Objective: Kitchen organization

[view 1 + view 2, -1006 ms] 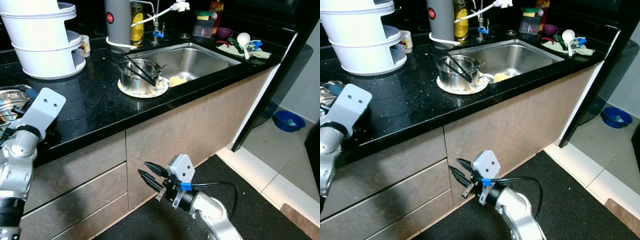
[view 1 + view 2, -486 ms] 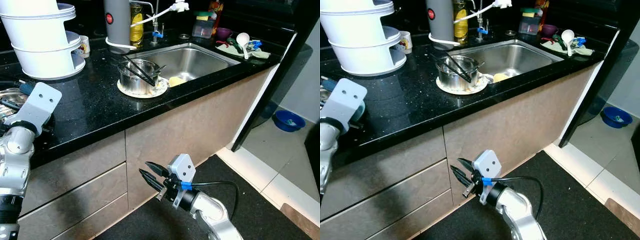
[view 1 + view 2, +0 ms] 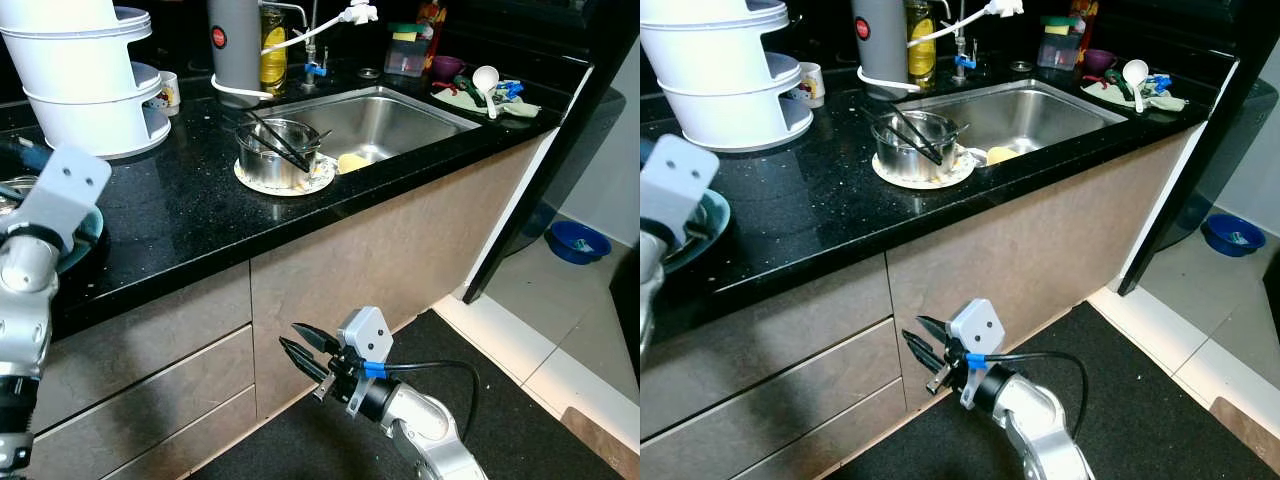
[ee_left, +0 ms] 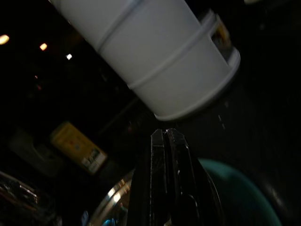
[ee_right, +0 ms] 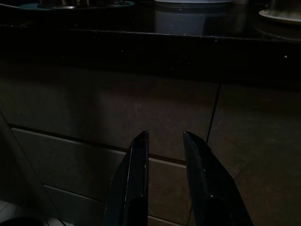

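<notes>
Pincers: two, the left pincer [image 4: 168, 155] over the table's left end, the right pincer [image 3: 300, 350] low before the drawers
Tables: one black table [image 3: 190, 205]
Sinks: one steel sink [image 3: 385, 115] at the far right
Pots: one steel pot [image 3: 275, 150] on a round mat [image 3: 325, 175], near the sink
White tiered racks: one rack [image 3: 85, 85] at the far left
Teal plates: one plate [image 3: 90, 225] at the near left
Oil bottles: one bottle [image 3: 273, 50] behind the sink
White ladles: one ladle [image 3: 487, 80] at the far right
Blue bowls: one bowl [image 3: 577, 241] on the floor, right
</notes>
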You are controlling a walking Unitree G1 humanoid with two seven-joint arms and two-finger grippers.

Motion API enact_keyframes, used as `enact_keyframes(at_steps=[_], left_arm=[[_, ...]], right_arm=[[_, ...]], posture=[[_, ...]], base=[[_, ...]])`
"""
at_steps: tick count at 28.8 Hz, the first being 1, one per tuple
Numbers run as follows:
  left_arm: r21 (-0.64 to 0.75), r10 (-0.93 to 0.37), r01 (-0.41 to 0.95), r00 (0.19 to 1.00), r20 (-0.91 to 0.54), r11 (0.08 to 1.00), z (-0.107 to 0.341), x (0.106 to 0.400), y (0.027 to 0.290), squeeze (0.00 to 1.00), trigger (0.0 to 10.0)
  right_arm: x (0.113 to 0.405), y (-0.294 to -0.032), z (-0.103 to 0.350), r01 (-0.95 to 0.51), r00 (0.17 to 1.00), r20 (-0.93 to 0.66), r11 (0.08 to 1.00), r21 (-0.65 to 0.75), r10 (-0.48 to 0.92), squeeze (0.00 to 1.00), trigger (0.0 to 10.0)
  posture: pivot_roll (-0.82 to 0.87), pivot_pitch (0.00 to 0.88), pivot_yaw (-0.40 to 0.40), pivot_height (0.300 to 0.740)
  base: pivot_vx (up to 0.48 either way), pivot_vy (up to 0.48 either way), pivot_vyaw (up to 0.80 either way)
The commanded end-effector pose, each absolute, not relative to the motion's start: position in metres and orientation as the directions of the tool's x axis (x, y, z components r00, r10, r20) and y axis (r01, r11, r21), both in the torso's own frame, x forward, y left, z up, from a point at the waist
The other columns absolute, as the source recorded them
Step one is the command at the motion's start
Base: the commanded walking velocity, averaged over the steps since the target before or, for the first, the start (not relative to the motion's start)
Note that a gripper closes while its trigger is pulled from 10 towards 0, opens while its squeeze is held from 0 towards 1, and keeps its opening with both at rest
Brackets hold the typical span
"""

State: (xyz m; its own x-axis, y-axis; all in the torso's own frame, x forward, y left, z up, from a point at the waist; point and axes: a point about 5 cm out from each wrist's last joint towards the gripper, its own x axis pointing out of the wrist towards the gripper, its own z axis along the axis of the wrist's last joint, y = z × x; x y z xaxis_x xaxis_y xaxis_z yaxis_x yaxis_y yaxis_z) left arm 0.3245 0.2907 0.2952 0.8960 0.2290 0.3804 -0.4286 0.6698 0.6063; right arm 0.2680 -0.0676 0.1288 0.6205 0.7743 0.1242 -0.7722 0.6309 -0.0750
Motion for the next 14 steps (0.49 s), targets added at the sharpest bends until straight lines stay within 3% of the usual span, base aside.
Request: enact_keyframes(at_steps=[1, 5, 12, 14], left_arm=[[0.581, 0.209, -0.466, 0.866, 0.455, 0.667, 0.312, 0.32, 0.289, 0.0, 0.0], [0.548, 0.117, -0.477, 0.817, 0.565, 0.687, 0.344, 0.315, 0.273, 0.0, 0.0], [0.493, 0.105, -0.496, 0.773, 0.626, 0.715, 0.368, 0.31, 0.268, 0.0, 0.0], [0.393, 0.087, -0.412, 0.773, 0.629, 0.822, 0.375, 0.31, 0.262, 0.0, 0.0]], right_arm=[[0.268, -0.071, 0.131, -0.761, 0.634, 0.135, 0.645, -0.064, 0.762, 0.0, 10.0], [0.269, -0.072, 0.134, -0.754, 0.644, 0.155, 0.656, -0.036, 0.749, 0.0, 10.0], [0.27, -0.074, 0.136, -0.749, 0.652, 0.168, 0.662, -0.012, 0.74, 0.0, 10.0], [0.271, -0.075, 0.136, -0.748, 0.654, 0.173, 0.664, -0.003, 0.737, 0.0, 10.0]], posture=[[-0.01, 0.115, -0.037, 0.74], [-0.01, 0.114, -0.037, 0.74], [0.0, 0.117, -0.035, 0.74], [0.0, 0.117, -0.035, 0.74]], base=[[0.0, 0.0, 0.0], [0.0, 0.0, 0.0], [0.0, 0.0, 0.0], [0.0, 0.0, 0.0]])
